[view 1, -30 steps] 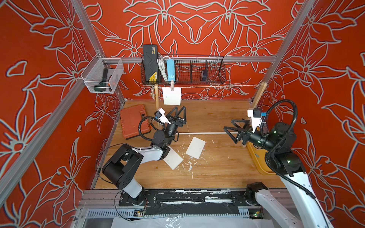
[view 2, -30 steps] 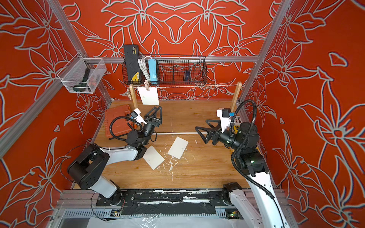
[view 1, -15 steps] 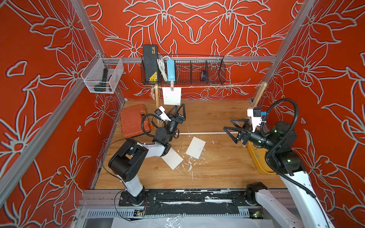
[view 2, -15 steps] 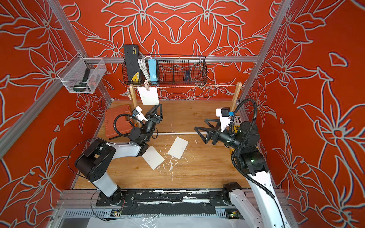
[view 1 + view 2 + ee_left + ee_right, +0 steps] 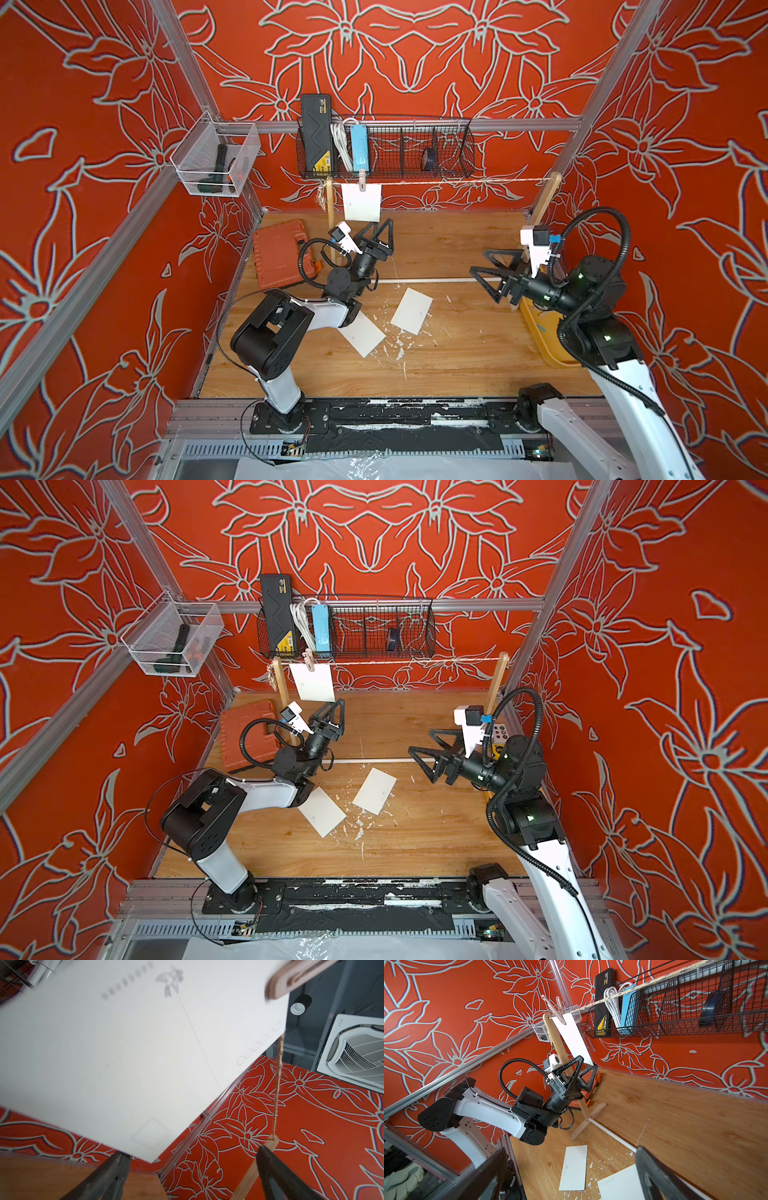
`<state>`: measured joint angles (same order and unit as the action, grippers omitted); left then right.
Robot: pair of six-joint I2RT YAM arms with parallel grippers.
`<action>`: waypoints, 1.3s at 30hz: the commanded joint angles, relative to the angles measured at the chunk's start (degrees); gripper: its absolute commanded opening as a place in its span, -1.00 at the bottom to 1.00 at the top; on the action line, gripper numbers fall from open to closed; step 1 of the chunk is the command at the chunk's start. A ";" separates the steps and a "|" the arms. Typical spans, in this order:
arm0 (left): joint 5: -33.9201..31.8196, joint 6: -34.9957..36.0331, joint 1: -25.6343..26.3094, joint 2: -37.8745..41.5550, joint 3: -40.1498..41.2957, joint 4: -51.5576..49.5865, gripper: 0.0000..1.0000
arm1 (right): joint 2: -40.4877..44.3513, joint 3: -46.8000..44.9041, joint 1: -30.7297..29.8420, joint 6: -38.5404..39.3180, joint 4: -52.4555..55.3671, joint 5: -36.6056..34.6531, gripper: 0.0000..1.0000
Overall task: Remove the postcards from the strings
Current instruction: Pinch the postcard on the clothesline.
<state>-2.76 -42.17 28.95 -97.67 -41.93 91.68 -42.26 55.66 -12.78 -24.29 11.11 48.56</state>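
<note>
Both top views showed the table (image 5: 457, 353) bearing two postcards (image 5: 361, 334). The third postcard (image 5: 361, 203) hung pegged from the strings (image 5: 457, 181), long axis downward, just above the wide-open left gripper (image 5: 381, 224). The right gripper (image 5: 478, 261), equally wide and empty, was well apart.

no readable text anywhere; hanging postcard (image 5: 124, 1043) shows only a faint bird mark and blurred boxes; black case (image 5: 316, 133) label too small.

A black wire basket (image 5: 453, 145) hangs on the rear rail. At its left end it holds a black unit (image 5: 316, 133), a white cable (image 5: 340, 143) and a blue box (image 5: 358, 145). Left of the basket hangs a clear bin (image 5: 247, 162). Below the basket, an orange case (image 5: 276, 255) lies on the wooden floor (image 5: 457, 245).
</note>
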 commanded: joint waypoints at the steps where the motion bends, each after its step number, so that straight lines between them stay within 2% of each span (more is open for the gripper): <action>1: 3.38 2.73 0.39 2.17 1.06 13.39 0.80 | 0.34 0.16 -0.40 0.65 -1.94 0.23 0.92; 8: 4.47 4.16 0.50 4.59 1.98 13.43 0.75 | 0.07 -0.45 -0.40 0.09 -2.61 -0.25 0.92; 13: 0.42 2.71 0.52 3.02 2.16 12.69 0.94 | 0.05 0.06 -0.39 -0.45 -3.03 0.27 0.92; 21: -3.56 0.78 -0.07 0.39 1.93 11.73 0.95 | 0.24 0.68 -0.36 0.27 -1.98 0.32 0.91; 36: -1.03 1.17 -2.05 -0.68 -4.38 11.41 0.95 | 0.77 -0.28 -0.41 0.13 -2.68 0.34 0.91; 39: -0.08 1.13 -2.05 -0.60 -3.97 13.04 0.87 | 0.82 -0.37 -0.35 0.18 -2.78 0.30 0.91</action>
<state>-4.67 -41.06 27.05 -98.15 -45.54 92.25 -42.09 55.64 -12.80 -24.49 10.20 48.53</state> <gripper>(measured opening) 0.942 0.958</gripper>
